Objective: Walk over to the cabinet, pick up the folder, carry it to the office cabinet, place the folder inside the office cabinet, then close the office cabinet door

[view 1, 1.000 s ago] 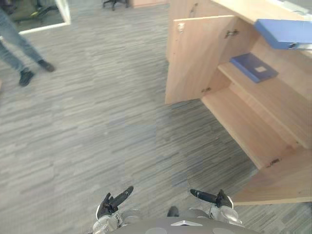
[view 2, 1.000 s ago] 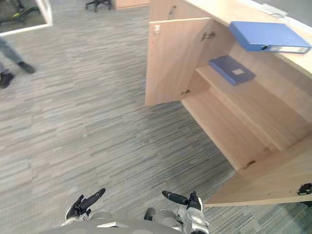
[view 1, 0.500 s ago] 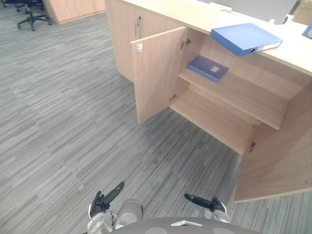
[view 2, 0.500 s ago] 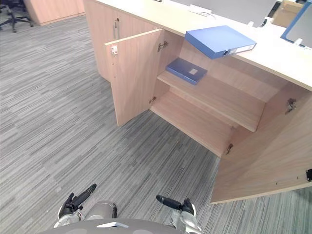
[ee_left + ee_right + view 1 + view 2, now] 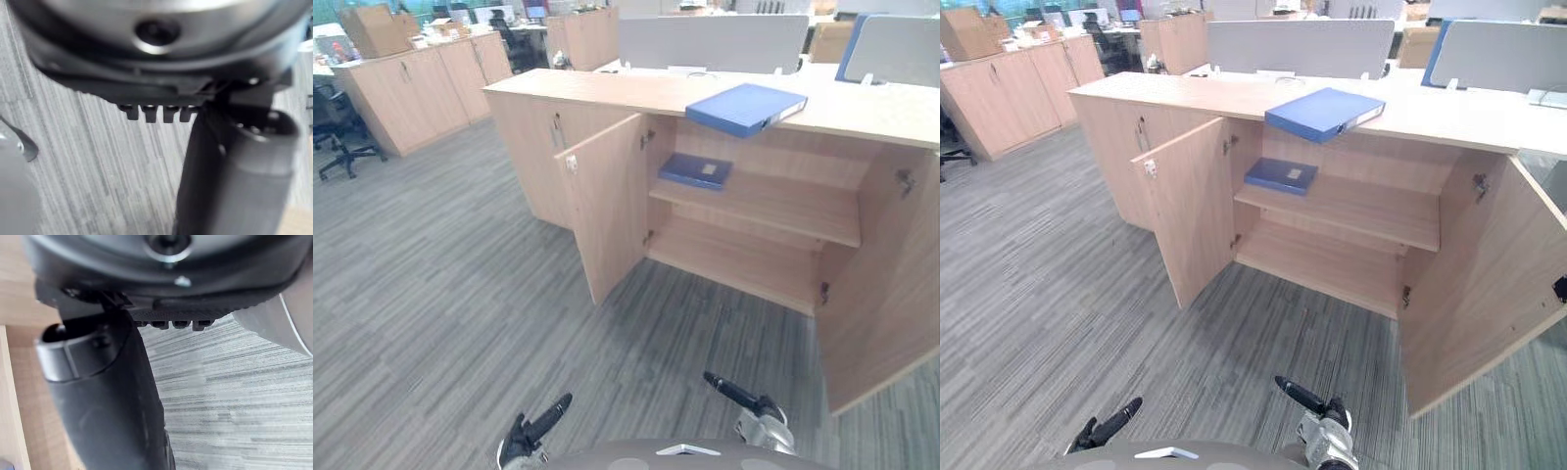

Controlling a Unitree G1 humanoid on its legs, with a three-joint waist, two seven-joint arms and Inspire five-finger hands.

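Though flat, folder (image 5: 741, 106) diagonal across cabinet top (image 5: 597, 90)

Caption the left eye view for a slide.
Open cabinet ahead: blue folder on its top, second folder on the upper shelf; left hand and right hand low, open and empty.

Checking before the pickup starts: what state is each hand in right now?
Left hand: open, fingers straight, holding nothing.
Right hand: open, fingers straight, holding nothing.
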